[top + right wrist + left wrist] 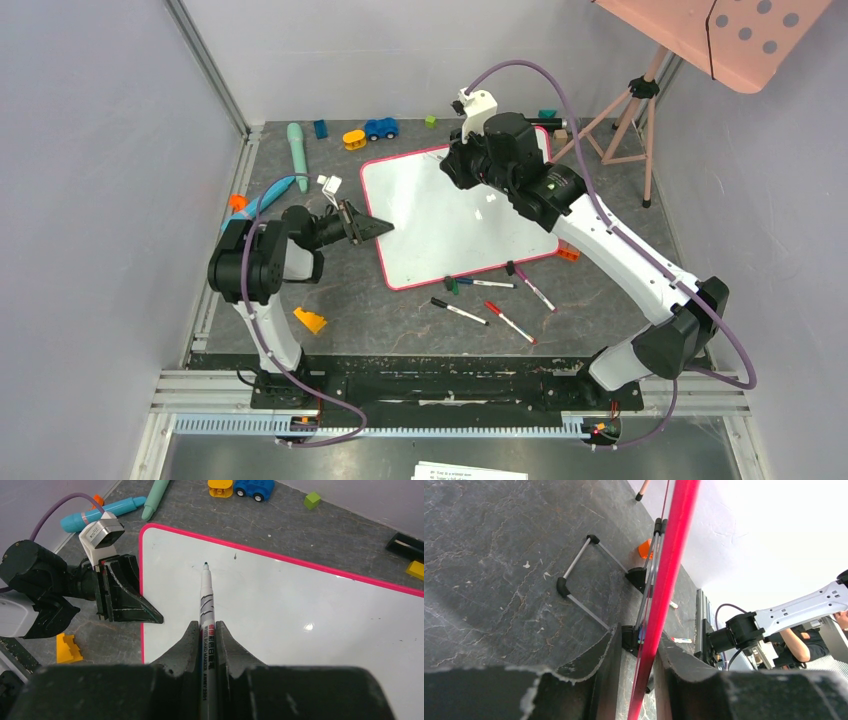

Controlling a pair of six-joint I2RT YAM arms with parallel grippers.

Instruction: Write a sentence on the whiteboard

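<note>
- My left arm (262,268): elbow folded high near its base, forearm reaching right and lying low.
- My left gripper (385,227): turned on its side, one finger on each side of the whiteboard (450,235) at its left edge; whether the fingers pinch it is not clear.
- My right arm (620,250): stretched forward and left from its base, wrist above the whiteboard.
- My right gripper (205,626): fingers clamped on a marker (206,597), whose tip sticks out beyond them.

Pink-red-rimmed white whiteboard (440,225)
</note>
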